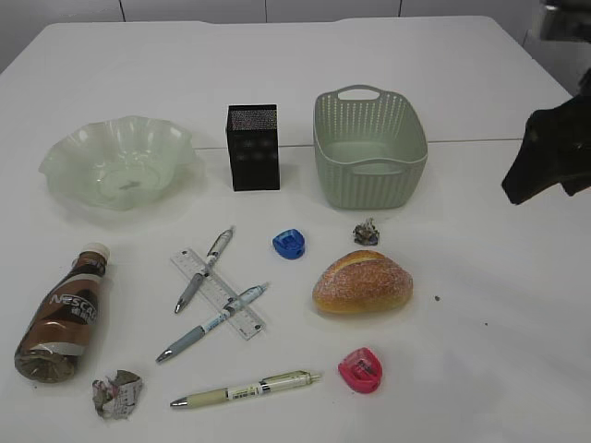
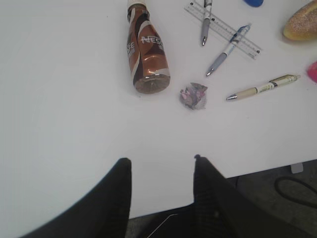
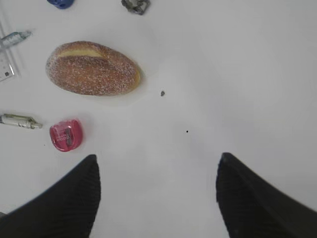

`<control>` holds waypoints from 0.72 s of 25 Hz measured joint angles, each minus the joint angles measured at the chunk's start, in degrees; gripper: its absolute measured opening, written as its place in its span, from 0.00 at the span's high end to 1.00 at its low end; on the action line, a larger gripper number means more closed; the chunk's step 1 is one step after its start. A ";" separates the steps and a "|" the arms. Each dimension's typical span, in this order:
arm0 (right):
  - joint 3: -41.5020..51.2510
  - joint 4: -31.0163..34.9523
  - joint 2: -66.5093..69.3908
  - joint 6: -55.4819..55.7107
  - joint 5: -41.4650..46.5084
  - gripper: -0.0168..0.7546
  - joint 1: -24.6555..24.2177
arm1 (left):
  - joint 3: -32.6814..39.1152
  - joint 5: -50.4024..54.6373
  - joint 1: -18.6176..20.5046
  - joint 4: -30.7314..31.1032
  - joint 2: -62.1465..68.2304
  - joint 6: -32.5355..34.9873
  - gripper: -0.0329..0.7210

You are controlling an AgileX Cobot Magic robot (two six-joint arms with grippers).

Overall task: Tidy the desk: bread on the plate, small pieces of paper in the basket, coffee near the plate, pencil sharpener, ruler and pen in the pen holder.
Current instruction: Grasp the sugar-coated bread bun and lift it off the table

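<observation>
Exterior: white worktop [image 1: 480,83]; plate [image 1: 118,161] far left, pen holder [image 1: 252,148] beside basket [image 1: 369,148]. Coffee [image 1: 65,318] lying front left. Bread [image 1: 362,281] centre-right, ruler [image 1: 218,293] under two pens.

Left wrist: left tool [image 2: 161,166] part-open, empty, above bare worktop near coffee.

Right wrist: right tool [image 3: 158,168] wide, empty, near bread, pink sharpener [image 3: 66,135].
</observation>
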 joint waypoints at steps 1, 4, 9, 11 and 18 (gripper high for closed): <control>0.00 0.56 0.93 -0.46 -0.13 0.28 0.00 | 0.00 0.00 0.00 0.00 0.14 0.00 0.55; -0.13 3.91 3.81 1.08 -0.26 0.27 0.10 | 0.00 0.00 0.00 0.00 0.14 0.00 0.55; -3.37 5.50 8.05 2.92 3.94 0.27 0.32 | -0.05 0.00 0.00 0.00 0.14 0.00 0.55; -4.74 5.54 8.74 0.60 4.54 0.27 0.68 | -0.05 0.00 0.00 0.00 0.14 0.00 0.55; -10.91 2.93 11.43 -14.53 1.69 0.27 8.60 | -0.05 0.00 0.00 0.00 0.14 0.00 0.55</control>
